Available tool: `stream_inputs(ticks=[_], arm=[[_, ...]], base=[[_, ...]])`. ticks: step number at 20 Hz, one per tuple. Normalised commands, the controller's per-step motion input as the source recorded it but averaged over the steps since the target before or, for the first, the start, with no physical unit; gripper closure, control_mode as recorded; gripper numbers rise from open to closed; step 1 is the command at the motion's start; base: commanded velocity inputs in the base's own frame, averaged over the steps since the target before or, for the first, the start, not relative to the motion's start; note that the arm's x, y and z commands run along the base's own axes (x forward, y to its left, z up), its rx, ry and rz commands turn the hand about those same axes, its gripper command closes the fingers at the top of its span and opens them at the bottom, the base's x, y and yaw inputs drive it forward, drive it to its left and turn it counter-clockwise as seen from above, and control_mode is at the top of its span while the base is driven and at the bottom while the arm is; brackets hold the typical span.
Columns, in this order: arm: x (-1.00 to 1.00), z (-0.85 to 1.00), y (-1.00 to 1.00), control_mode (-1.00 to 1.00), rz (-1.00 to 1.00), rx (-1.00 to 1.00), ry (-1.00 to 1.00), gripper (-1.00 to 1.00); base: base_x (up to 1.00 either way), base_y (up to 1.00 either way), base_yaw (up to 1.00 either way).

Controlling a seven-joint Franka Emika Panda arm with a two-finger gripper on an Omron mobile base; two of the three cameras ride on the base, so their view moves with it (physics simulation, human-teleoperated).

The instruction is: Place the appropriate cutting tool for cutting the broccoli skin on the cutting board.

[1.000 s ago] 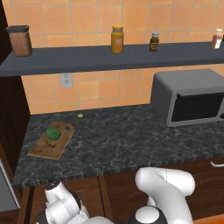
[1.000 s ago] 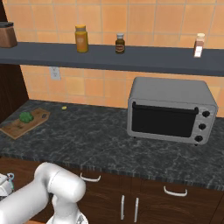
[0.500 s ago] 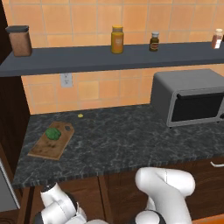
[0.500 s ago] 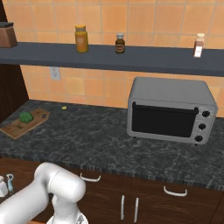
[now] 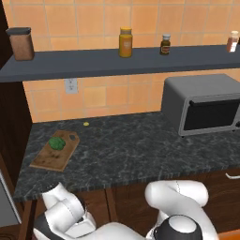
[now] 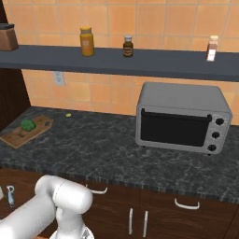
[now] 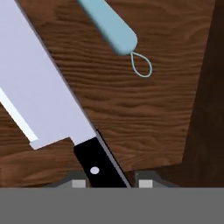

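In the hand view the cutting tool [image 7: 48, 100], a knife with a broad silver blade and black handle [image 7: 103, 166], is held above a brown wooden surface. My gripper [image 7: 111, 183] is closed on the handle's end, one fingertip on each side, so it holds the knife. The light-blue peeler [image 7: 109, 26] lies just beyond the knife. On the counter's left end the cutting board [image 5: 47, 157] [image 6: 16, 137] holds the green broccoli [image 5: 56, 143] [image 6: 28, 125]. My arm bends down below the counter's front edge at the left.
A grey toaster oven [image 5: 204, 103] [image 6: 182, 116] stands on the right of the dark counter [image 5: 131, 150]. A shelf [image 5: 117, 61] above carries jars and bottles. A small yellow-green bit [image 5: 86, 124] lies near the back wall. Dark wood cabinet fronts run below.
The white arm link at the bottom left of the left base view has shifted slightly. The board, broccoli and oven have stayed put.
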Motion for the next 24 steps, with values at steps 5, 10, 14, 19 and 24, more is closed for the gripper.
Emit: stream_inputs(ticks=[5, 10, 14, 19, 24], arm=[[-0.08, 0.98, -0.21, -1.00, -0.02, 0.00, 0.00, 1.00], [0.00, 0.97, -0.38, -1.00, -0.09, 0.00, 0.00, 1.00], [0.39, 0.67, -0.26, -1.00, -0.19, 0.00, 0.01, 1.00], [0.41, 0.54, -0.21, -1.00, -0.18, 0.00, 0.00, 1.00], [0.85, 0.14, -0.25, -1.00, -0.12, 0.00, 0.01, 1.00]], base=[[0.00, 0.00, 0.00], [0.00, 0.00, 0.00], [0.00, 0.00, 0.00], [0.00, 0.00, 0.00], [0.00, 0.00, 0.00]])
